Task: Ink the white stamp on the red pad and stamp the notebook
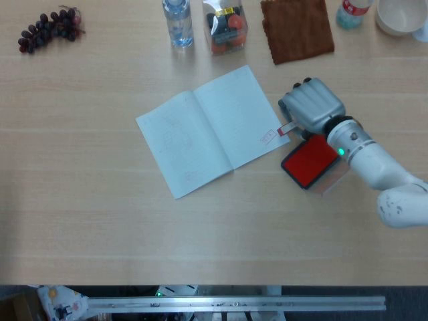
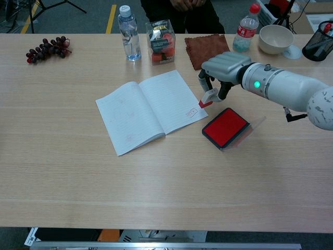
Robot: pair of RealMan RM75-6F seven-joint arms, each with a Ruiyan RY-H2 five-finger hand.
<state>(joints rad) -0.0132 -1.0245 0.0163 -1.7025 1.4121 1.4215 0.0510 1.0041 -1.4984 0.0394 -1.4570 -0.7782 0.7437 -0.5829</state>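
My right hand (image 1: 309,107) (image 2: 222,67) holds the white stamp (image 2: 209,97) (image 1: 286,128) in the air, its red inked face down, just off the notebook's right edge. The open notebook (image 1: 210,128) (image 2: 148,109) lies mid-table with a small stamped mark (image 1: 267,136) (image 2: 191,111) near its right corner. The red ink pad (image 1: 309,162) (image 2: 225,127) sits open on the table, to the right of the notebook and below the hand. My left hand appears in neither view.
Along the far edge stand a water bottle (image 2: 129,33), a clear box of snacks (image 2: 161,41), a brown cloth (image 2: 209,51), a second bottle (image 2: 245,27), a white bowl (image 2: 276,38) and a black pen cup (image 2: 318,47). Grapes (image 2: 46,49) lie at the far left.
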